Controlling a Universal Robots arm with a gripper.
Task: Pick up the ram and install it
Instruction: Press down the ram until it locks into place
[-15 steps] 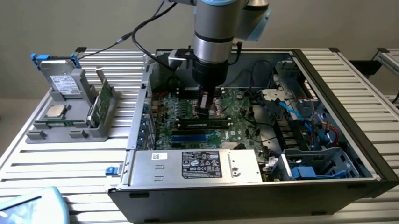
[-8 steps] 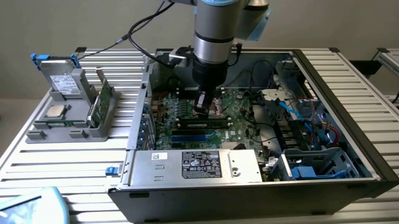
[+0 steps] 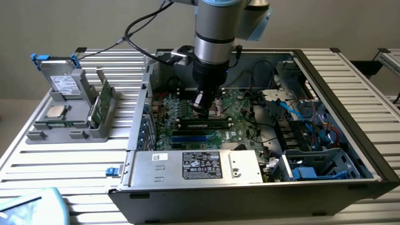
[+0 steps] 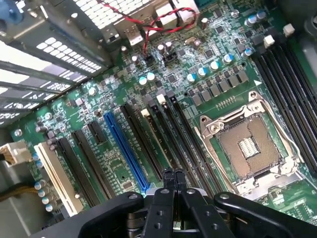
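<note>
The gripper (image 3: 203,106) hangs over the motherboard (image 3: 187,110) inside the open computer case (image 3: 350,140), its fingers (image 4: 167,182) clenched together with nothing between them. The ram (image 3: 201,124) lies seated lengthwise in a memory slot just at 6 o'clock of the gripper in the exterior view, so the stick appears already placed in the board. Judged risks from this position: if the stick is only partly seated, one end may ride high and the slot latches may fail to lock; the cause would be uneven downward pressure. The clenched fingers stand close to the open processor socket (image 4: 246,148), and a sideways drift could strike its exposed contacts or its metal frame. Loose cables (image 3: 293,110) near the arm could snag on the wrist. Count, wrist view: 1 blue expansion slot (image 4: 126,151), 1 white slot (image 4: 55,173), 1 processor socket. Count, exterior view: 1 ram stick in the board, 1 power supply (image 3: 196,166) at the 6 o'clock edge of the case, 1 grey parts holder (image 3: 72,117) at 9 o'clock outside the case, holding 1 silver processor chip (image 3: 56,111) and 1 green card (image 3: 100,105)
</note>
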